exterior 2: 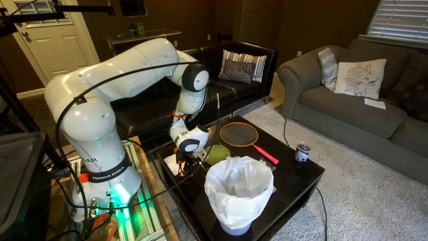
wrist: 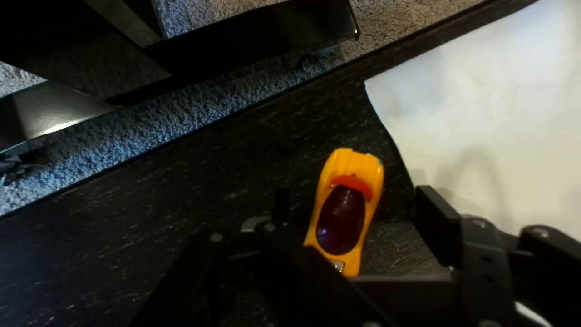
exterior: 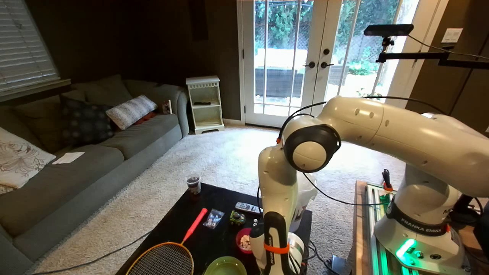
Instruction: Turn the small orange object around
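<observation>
Wrist view: lower end of orange toy car (wrist: pixel 343 213) hidden by jaws, white sheet (wrist: pixel 485 118) runs off top and right. In an exterior view racket (exterior: pixel 168 259) and green dish (exterior: pixel 225 267) cut at bottom edge, arm (exterior: pixel 359 122) covers part of pink bowl (exterior: pixel 243 232) and white bin (exterior: pixel 305 196).

Open tabletop (wrist: pixel 204 177) flanks the orange car (wrist: pixel 345 213); the bin (exterior 2: pixel 237 207) stands apart.

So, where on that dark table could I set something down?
Bare tabletop lies between the cup, the racket handle and the lined bin. The wrist view shows another patch between the orange toy car and the table edge, though the gripper is close by. It's crowded around the remote, green toy, packet and pink bowl.
</observation>
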`<state>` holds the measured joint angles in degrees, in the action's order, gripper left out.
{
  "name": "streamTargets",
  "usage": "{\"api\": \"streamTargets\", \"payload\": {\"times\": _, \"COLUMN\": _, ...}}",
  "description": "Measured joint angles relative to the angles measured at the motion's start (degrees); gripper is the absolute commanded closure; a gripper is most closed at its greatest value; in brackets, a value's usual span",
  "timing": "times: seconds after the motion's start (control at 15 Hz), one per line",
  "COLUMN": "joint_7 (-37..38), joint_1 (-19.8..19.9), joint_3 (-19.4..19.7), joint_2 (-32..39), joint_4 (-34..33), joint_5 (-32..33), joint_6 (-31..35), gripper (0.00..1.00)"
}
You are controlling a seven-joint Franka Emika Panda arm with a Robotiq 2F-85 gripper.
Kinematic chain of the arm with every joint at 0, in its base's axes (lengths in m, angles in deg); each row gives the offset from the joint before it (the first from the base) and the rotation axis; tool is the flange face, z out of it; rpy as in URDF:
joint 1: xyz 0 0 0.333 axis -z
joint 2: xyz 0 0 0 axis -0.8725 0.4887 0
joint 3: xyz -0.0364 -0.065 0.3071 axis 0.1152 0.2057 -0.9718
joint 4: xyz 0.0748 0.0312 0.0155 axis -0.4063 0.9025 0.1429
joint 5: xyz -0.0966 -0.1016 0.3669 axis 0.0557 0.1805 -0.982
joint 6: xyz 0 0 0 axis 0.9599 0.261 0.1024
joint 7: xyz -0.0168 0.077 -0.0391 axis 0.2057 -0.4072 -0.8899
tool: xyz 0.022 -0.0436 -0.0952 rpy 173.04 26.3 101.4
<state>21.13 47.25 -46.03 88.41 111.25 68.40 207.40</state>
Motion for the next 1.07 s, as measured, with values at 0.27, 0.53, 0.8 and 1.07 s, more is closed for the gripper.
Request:
{"api": "streamTargets", "payload": {"times": 0.27, "joint_7": 0.3, "joint_1": 0.0, "joint_3": 0.0, "joint_2": 0.1, "joint_4": -0.2, "joint_5": 0.0, "joint_6": 0.0, "gripper": 0.72}}
{"api": "streamTargets", "payload": {"times": 0.53, "joint_7": 0.4, "joint_1": 0.0, "joint_3": 0.0, "joint_2": 0.1, "joint_4": -0.2, "joint_5": 0.0, "joint_6": -0.1, "gripper": 0.91}}
{"api": "streamTargets", "payload": {"times": 0.8, "joint_7": 0.4, "joint_1": -0.2, "joint_3": 0.0, "joint_2": 0.1, "joint_4": -0.2, "joint_5": 0.0, "joint_6": -0.1, "gripper": 0.91}}
{"api": "streamTargets", "payload": {"times": 1.07, "joint_7": 0.5, "joint_1": -1.4, "joint_3": 0.9, "joint_2": -0.2, "joint_4": -0.2, "joint_5": 0.0, "joint_6": -0.8, "gripper": 0.91}}
